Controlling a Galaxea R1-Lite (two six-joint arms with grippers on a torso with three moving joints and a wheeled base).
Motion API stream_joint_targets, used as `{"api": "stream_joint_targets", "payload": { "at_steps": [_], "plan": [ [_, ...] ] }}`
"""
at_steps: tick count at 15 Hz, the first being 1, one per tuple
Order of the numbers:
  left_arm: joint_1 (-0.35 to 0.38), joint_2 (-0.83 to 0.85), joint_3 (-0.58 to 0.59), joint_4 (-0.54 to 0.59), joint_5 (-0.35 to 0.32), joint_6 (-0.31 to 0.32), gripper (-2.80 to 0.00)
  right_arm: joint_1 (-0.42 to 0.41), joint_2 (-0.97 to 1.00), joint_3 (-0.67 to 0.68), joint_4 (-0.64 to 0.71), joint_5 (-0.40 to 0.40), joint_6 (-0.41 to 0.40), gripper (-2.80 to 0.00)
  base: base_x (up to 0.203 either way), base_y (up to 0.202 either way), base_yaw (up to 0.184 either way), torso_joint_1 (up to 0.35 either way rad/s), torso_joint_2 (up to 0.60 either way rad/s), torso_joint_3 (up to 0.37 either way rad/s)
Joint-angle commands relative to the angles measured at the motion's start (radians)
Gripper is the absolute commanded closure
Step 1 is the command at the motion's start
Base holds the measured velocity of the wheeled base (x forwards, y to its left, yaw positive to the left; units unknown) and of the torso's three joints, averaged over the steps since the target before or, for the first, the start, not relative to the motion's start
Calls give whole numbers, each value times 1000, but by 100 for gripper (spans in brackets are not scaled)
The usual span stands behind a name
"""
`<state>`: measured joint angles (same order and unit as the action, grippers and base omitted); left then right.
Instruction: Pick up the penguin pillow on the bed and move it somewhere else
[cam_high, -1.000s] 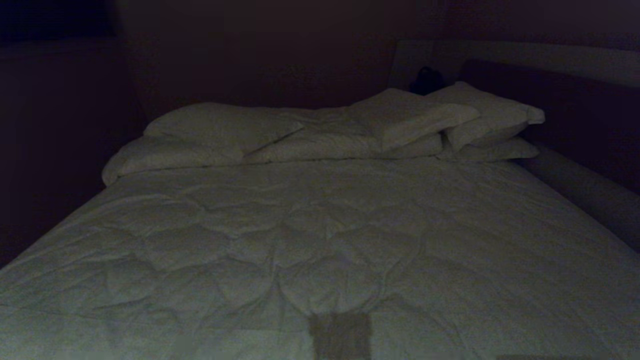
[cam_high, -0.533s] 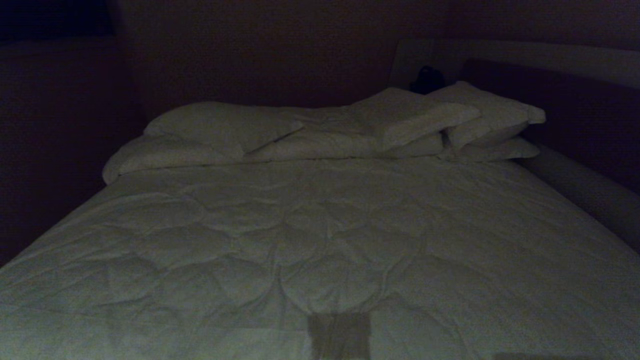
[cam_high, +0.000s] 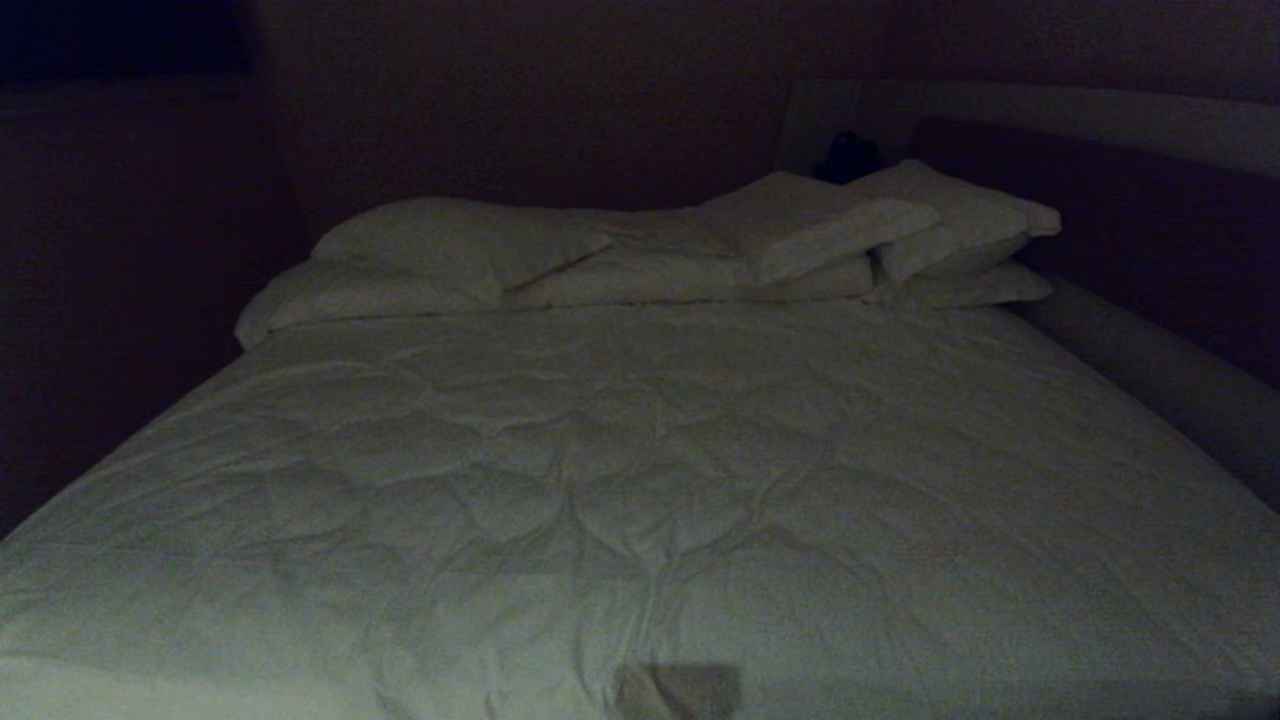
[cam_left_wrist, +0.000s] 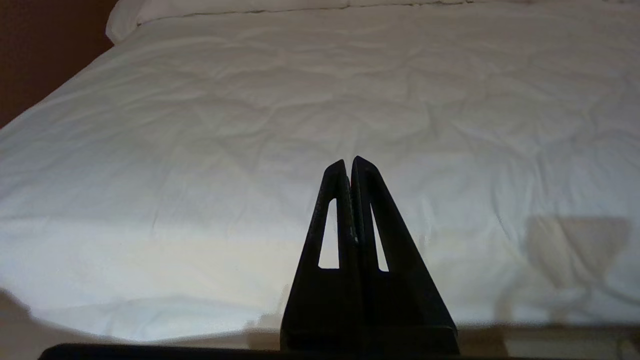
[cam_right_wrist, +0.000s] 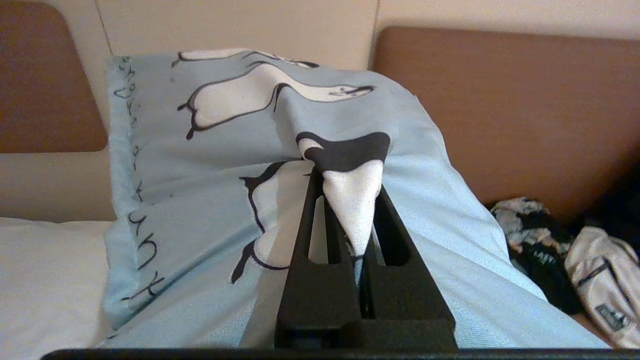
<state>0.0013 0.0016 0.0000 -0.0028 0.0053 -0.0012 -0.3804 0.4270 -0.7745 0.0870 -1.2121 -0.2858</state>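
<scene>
Pinching a fold of cloth near the middle of the penguin pillow (cam_right_wrist: 200, 175), the right hand (cam_right_wrist: 350, 220) is closed tight on the cover, with a tuft of black-and-white print bunching up between its fingers (cam_right_wrist: 310, 220). The pillow is hanging lifted, draping down on both sides of the grip, so it is looking light, soft and floppy; judging by the drape, a pinch of loose cover is serving well enough, though thin cloth may be sliding out if swung fast, and a corner or seam edge would probably be giving a surer hold. Its cover is pale blue, printed with black-outlined white penguins and a line of handwritten letters along one edge. The left hand (cam_left_wrist: 350, 165) is idling with fingers pressed together, holding nothing, over the near end of the bed (cam_high: 640, 450). Farther off, white pillows (cam_high: 450, 250) are lying at the head.
</scene>
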Motion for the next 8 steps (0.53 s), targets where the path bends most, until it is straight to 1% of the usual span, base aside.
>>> {"api": "stream_joint_targets", "payload": {
  "at_steps": [1,6,7,8],
  "plan": [
    [0,0,0,0,1,0,0,0,-4,1,1,-6,-3,0,-196,0,1,0,-1,5],
    [0,0,0,0,1,0,0,0,-8,16,1,-6,-3,0,-193,0,1,2,3,1],
    [0,0,0,0,-1,0,0,0,-10,23,2,-6,-3,0,-150,0,0,0,5,0],
    [0,0,0,0,-1,0,0,0,-16,35,2,-6,-3,0,-59,0,-2,-7,2,7]
  ]
}}
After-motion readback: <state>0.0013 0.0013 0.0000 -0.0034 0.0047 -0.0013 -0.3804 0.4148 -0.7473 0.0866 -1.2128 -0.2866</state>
